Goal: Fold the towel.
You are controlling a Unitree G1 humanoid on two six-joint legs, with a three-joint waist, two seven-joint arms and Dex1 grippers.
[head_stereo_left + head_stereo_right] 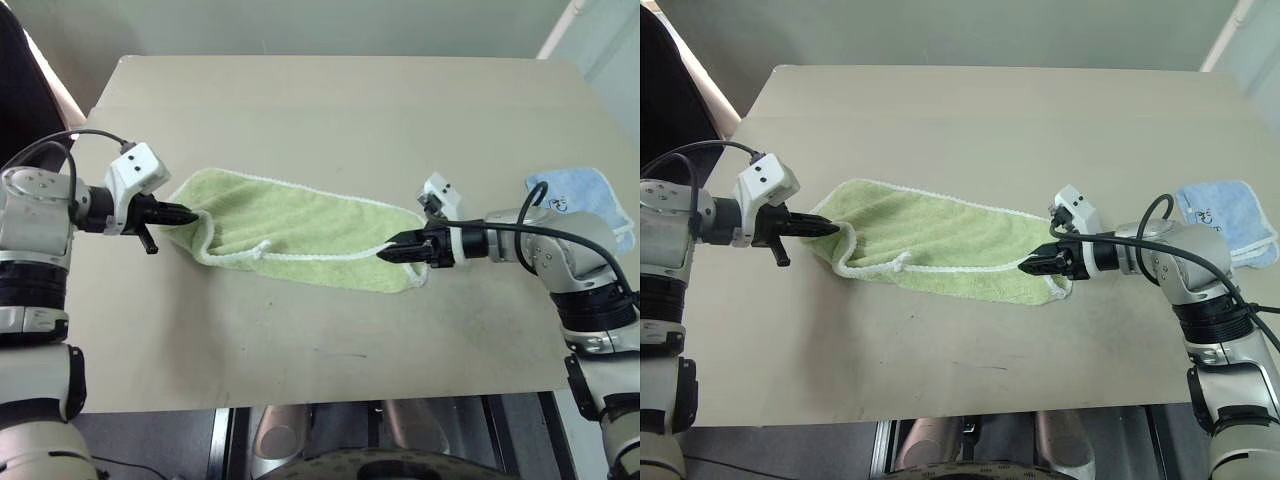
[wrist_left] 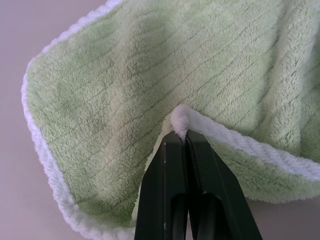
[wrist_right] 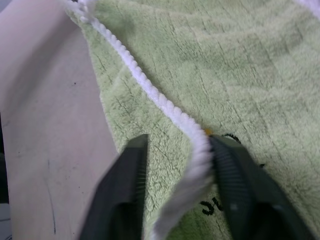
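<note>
towel (image 1: 300, 232) lies half-folded mid-surface (image 1: 330, 110) | left gripper (image 2: 186, 136) jaws pinched tight on white corner edging | right gripper (image 3: 177, 165) jaws part-open astride the near hem, not yet clamped | risk: hem slips out on lift, fold skews

Soft, even light falls on the counter (image 1: 330, 110); shadows are faint. The right claw (image 3: 177, 195) looks blurry up close.

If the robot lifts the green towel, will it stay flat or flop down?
Probably flop: the towel already sags and creases between the left gripper and right gripper. It looks light, since a pinched edge holds it. Its fluffy pile likely won't slip.
</note>
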